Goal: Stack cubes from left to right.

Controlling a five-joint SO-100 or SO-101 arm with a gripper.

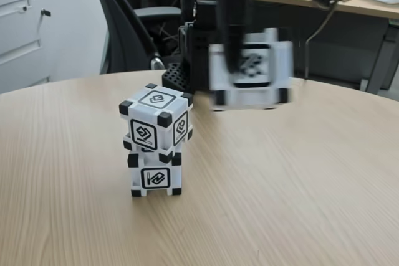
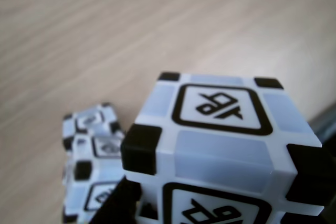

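Overhead-ish, fixed view first: the claw (image 1: pixel 240 66) hangs above the round wooden bench (image 1: pixel 299 185), closed on a third cube (image 1: pixel 250 74), which is blurred and clear of the surface. One black finger (image 1: pixel 234 45) runs down the cube's near face; the other is hidden behind it. Left of it and well apart, two cubes stand stacked: the top cube (image 1: pixel 156 119) sits twisted a little on the bottom cube (image 1: pixel 154 175), which rests on the bench.

Wrist view next: the held cube (image 2: pixel 220 145) looms close, glyph faces sharp. A dark claw part (image 2: pixel 118 205) touches its lower left edge. The stack (image 2: pixel 89 156) shows blurred, lower left, down on the bench (image 2: pixel 131 35).
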